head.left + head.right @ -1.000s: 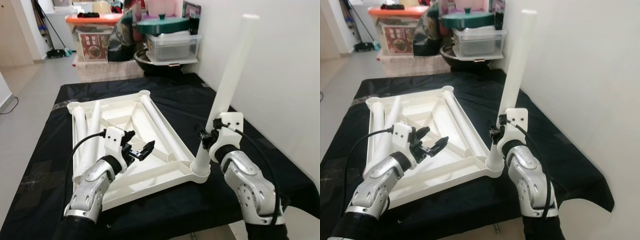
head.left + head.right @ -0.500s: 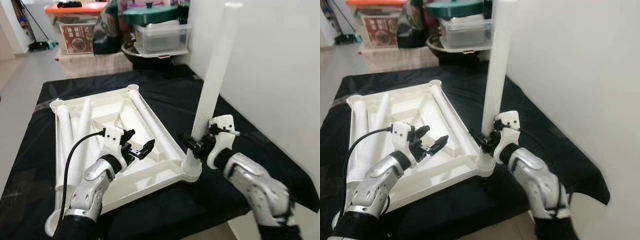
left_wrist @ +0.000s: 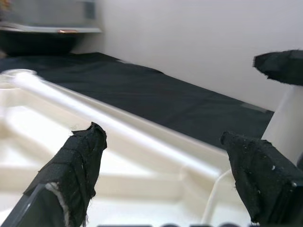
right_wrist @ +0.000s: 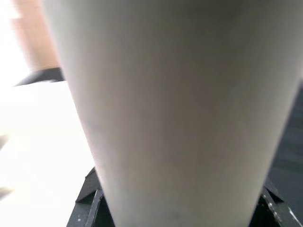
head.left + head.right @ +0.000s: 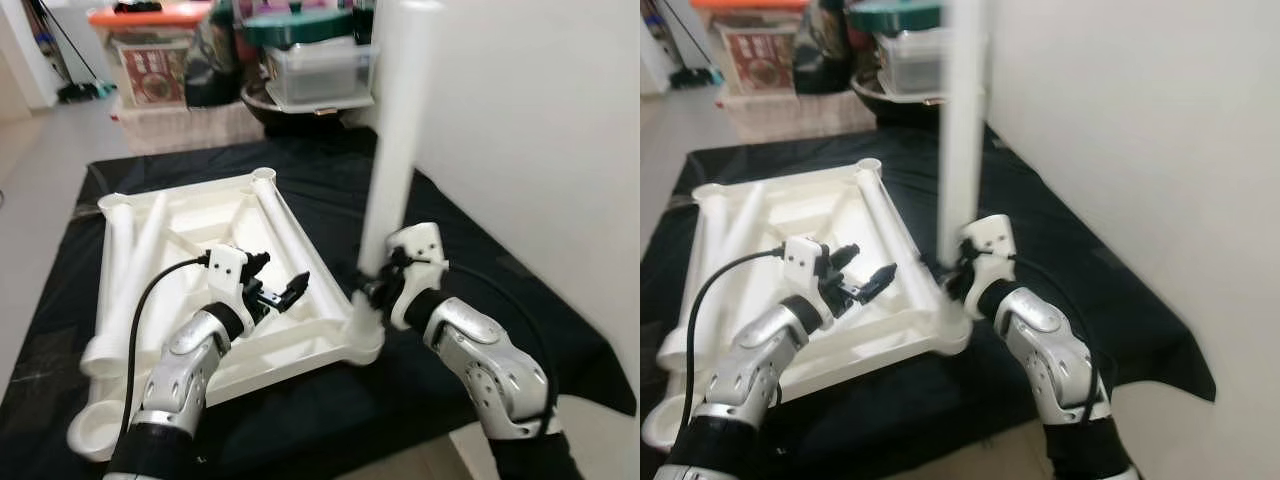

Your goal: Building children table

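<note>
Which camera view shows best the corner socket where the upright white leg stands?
The left eye view: the corner socket shows under the upright leg. The right eye view shows it blurred, the left wrist view only its edge, the right wrist view just the leg.

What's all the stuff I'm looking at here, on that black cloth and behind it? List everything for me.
table top: one, white, lying upside down on the black cloth.
standing leg: one, white, upright in the table top's near right corner socket.
loose legs: two or three, white, lying along the table top's left and right sides.
black cloth: one, spread over the work surface.
storage boxes: several, clear with orange or green lids, stacked behind by the wall.
left gripper: black fingers open, hovering over the table top.
right gripper: black fingers closed on the standing leg near its base.
</note>
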`<state>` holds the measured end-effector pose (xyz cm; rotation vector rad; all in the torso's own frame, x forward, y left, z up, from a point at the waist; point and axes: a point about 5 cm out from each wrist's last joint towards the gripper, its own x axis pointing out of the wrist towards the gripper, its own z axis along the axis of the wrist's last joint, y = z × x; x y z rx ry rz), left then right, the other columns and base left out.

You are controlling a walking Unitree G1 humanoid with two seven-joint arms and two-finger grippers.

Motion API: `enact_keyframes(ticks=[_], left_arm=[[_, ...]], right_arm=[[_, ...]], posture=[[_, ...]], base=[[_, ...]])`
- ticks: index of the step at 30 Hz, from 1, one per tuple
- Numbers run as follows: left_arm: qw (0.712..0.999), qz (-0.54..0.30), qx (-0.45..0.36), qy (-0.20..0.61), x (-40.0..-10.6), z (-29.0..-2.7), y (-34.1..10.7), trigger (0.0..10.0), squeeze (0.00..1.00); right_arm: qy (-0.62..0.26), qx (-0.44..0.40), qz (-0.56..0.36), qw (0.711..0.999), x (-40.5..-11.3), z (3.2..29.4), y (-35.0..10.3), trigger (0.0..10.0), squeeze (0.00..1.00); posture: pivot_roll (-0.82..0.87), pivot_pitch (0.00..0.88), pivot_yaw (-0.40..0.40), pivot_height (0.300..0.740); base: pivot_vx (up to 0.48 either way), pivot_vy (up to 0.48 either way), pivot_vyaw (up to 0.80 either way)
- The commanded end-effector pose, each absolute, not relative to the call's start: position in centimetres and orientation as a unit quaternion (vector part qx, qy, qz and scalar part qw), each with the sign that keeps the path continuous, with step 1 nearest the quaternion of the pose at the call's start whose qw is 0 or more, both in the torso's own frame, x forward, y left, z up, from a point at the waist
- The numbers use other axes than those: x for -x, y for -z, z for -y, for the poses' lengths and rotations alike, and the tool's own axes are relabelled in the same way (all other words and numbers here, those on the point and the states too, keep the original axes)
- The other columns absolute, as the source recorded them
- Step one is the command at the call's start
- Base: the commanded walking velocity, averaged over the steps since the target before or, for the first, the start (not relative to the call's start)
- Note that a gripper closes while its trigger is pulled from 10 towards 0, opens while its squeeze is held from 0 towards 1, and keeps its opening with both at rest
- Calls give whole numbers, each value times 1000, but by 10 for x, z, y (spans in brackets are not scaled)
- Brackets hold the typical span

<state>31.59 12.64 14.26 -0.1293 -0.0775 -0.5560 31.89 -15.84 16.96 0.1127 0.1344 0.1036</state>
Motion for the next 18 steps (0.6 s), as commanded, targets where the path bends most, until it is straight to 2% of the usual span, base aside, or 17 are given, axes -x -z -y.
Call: enact_keyframes(ticks=[1,3,6,7,8,10,12,13,14,15,17,18], left_arm=[[960,29,63,271,-316,-129,-140,10000,0],[960,29,63,271,-316,-129,-140,10000,0],[960,28,63,271,-316,-129,-139,10000,0],[960,28,63,271,-316,-129,-139,10000,0],[960,28,64,271,-316,-129,-139,10000,0],[960,28,65,272,-316,-129,-139,10000,0],[960,28,66,272,-316,-129,-139,10000,0],[960,28,66,272,-316,-129,-138,10000,0],[960,28,66,271,-316,-130,-138,10000,0],[960,28,67,271,-316,-130,-138,10000,0],[960,28,67,271,-317,-130,-138,10000,0],[960,28,68,271,-317,-129,-138,10000,0]], right_arm=[[29,-71,-169,983,-310,179,-128,0,0],[62,-67,-175,980,-307,185,-125,0,0],[28,-67,-183,980,-301,176,-121,0,0],[5,-54,-173,983,-300,170,-124,10000,0],[-31,-68,-153,985,-299,161,-129,10000,0],[-105,-89,-104,985,-301,146,-146,10000,1000],[-155,-104,-83,979,-302,138,-156,10000,1000],[-179,-107,-76,975,-302,133,-161,10000,243],[-192,-107,-73,973,-302,131,-163,10000,243],[-239,-113,-64,962,-298,124,-170,10000,0],[-271,-116,-58,954,-294,120,-174,10000,0],[-374,-122,-39,919,-277,108,-185,10000,0]], posture=[[-107,0,-25,740],[-109,0,-26,740],[-111,0,-26,740],[-111,0,-26,740],[-111,0,-26,740],[-112,0,-26,740],[-112,0,-26,740],[-112,0,-28,740],[-112,0,-28,740],[-115,0,-28,740],[-115,0,-28,740],[-115,0,-29,740]], base=[[0,0,0],[0,0,0],[0,0,0],[0,0,0],[0,0,0],[0,0,0],[0,0,0],[0,0,0],[0,0,0],[0,0,0],[0,0,0],[0,0,0]])
